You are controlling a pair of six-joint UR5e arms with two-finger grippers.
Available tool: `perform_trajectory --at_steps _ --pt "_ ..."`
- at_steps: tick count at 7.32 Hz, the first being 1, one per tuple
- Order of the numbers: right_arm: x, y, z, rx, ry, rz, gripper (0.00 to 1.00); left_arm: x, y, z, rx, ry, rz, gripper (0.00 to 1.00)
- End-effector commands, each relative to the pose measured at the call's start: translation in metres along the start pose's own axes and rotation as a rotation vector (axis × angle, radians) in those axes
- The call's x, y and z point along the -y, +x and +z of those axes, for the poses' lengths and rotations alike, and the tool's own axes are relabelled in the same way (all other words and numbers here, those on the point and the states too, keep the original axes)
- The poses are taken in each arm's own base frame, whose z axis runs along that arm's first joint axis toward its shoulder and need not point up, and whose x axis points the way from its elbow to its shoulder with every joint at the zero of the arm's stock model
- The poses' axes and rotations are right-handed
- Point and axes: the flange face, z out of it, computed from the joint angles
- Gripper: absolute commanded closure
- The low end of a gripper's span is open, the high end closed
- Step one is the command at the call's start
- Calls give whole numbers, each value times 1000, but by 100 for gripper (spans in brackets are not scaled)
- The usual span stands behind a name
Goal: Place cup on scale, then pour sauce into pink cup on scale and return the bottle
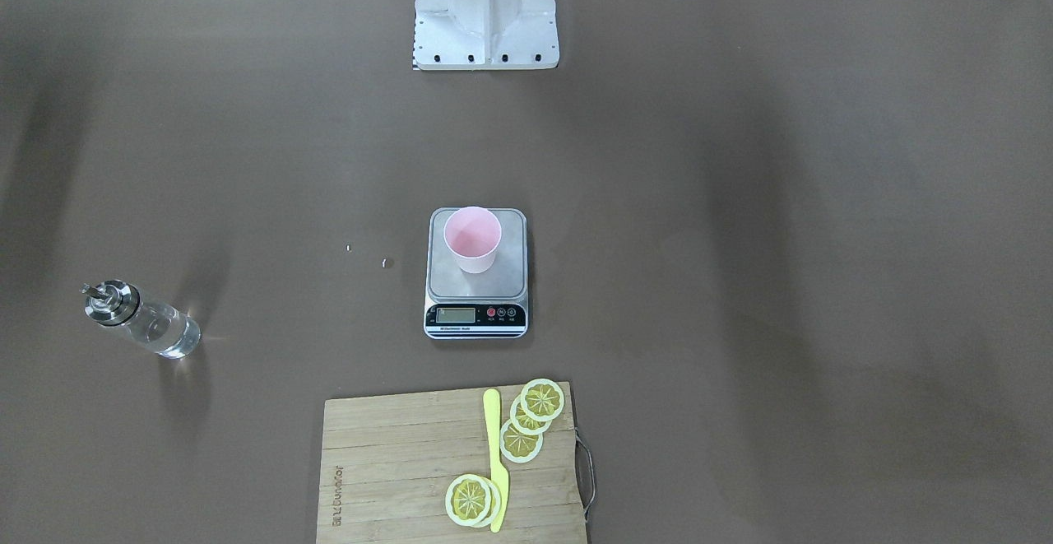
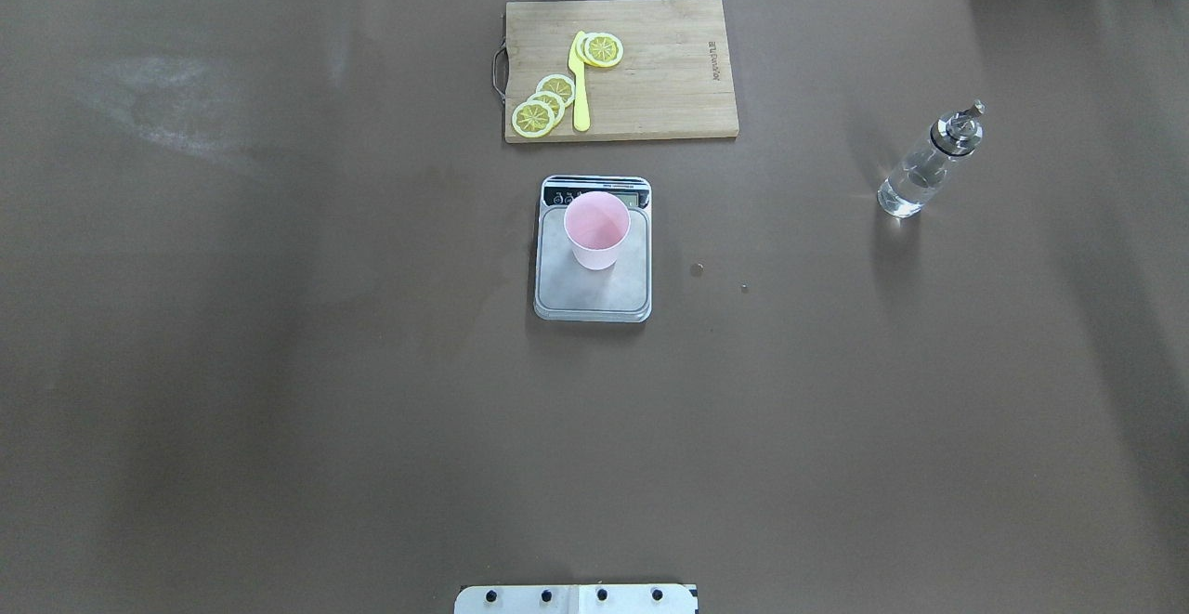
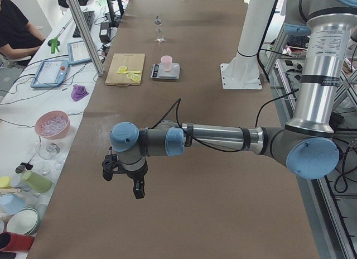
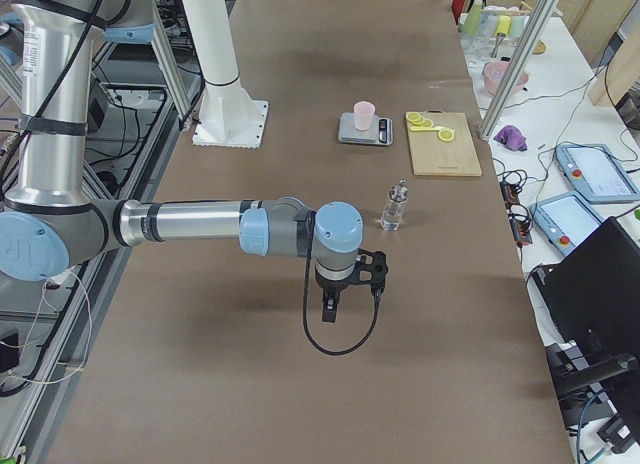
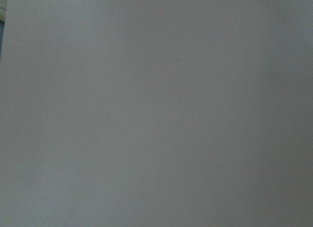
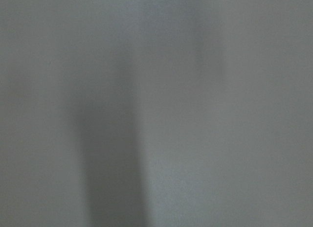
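The pale pink cup (image 1: 472,239) stands upright on the silver scale (image 1: 512,274) at the table's middle; both also show in the overhead view, cup (image 2: 596,229) on scale (image 2: 594,296). The clear glass bottle (image 2: 924,168) with a metal spout stands upright on the robot's right side, with clear sauce inside (image 1: 160,332). My left gripper (image 3: 122,183) hangs over bare table far from the scale. My right gripper (image 4: 352,294) hangs over bare table, well away from the bottle (image 4: 394,209). I cannot tell whether either is open or shut. Both wrist views show only bare table.
A wooden cutting board (image 2: 669,84) with lemon slices (image 2: 543,105) and a yellow knife (image 2: 580,84) lies beyond the scale. Two small droplets (image 2: 697,269) lie on the mat right of the scale. The robot's base (image 1: 485,17) stands at the near edge.
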Motion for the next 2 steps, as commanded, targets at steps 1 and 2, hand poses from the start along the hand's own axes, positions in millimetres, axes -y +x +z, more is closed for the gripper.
perform_trajectory --at_steps 1,2 --pt "1 -1 0 8 1 -1 0 0 0 0 0 0 1 2" --pt "1 -1 -1 8 2 -2 0 0 0 0 0 1 2 2"
